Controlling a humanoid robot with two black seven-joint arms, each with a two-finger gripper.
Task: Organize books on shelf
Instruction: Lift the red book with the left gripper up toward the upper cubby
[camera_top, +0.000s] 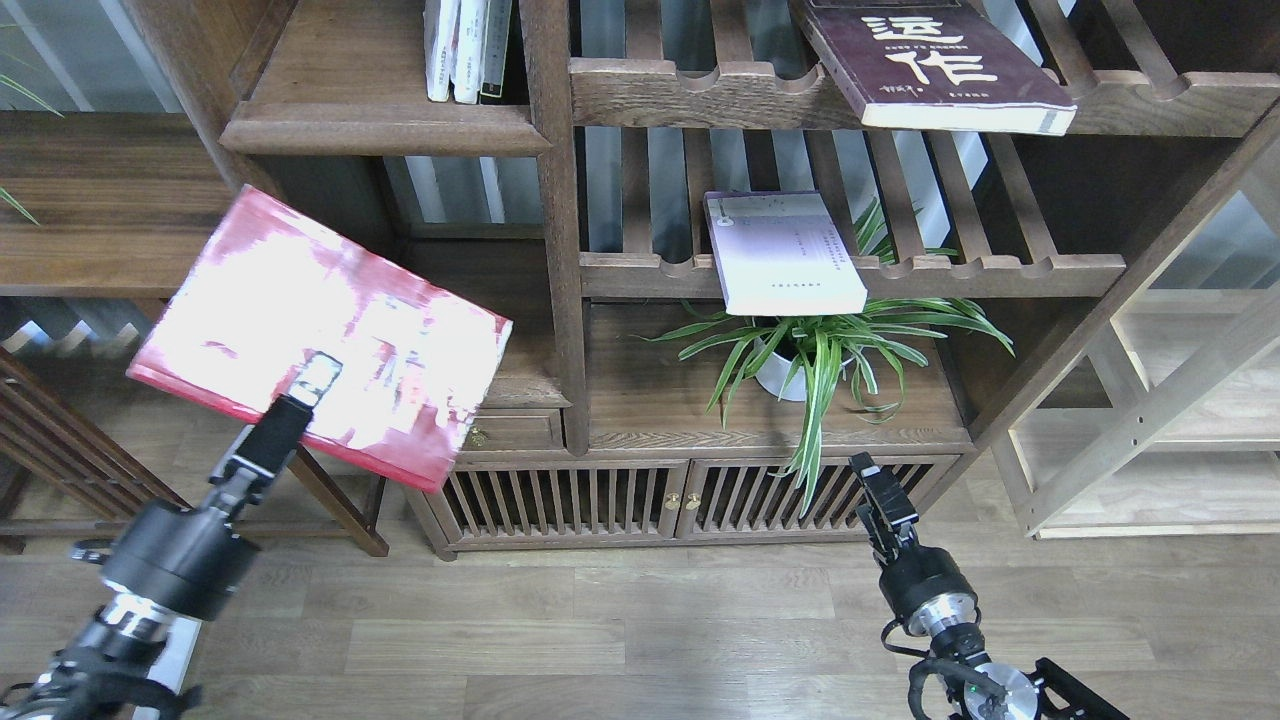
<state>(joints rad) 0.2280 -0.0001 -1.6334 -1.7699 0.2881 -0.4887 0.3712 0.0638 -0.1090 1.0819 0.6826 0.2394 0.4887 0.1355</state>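
Clamped on the near edge of the red book (320, 335), my left gripper (305, 390) has the cover pinched between its fingers and carries the volume flat and tilted, clear of any support, out in front of the left bay of the bookcase. Glare washes out most of the cover, so I cannot read the title from here.

Up and to the right of the book is the solid shelf (385, 125) with its rounded front edge, and a few upright volumes (468, 50) already stand at its right end against the post. I judge this to be the carry step: the red book is in hand but not yet placed. The next move calls for carrying it further left and laying it on the shelf at the far left.

My right gripper (880, 495) hangs low near the cabinet doors, below the potted plant (815, 350); it is dark and seen end-on, so I cannot tell how its fingers stand.

Two books remain on the slatted racks to the right: the lavender-white book (785, 255) lying over the middle rail, and the maroon book (930, 65) overhanging the upper one.
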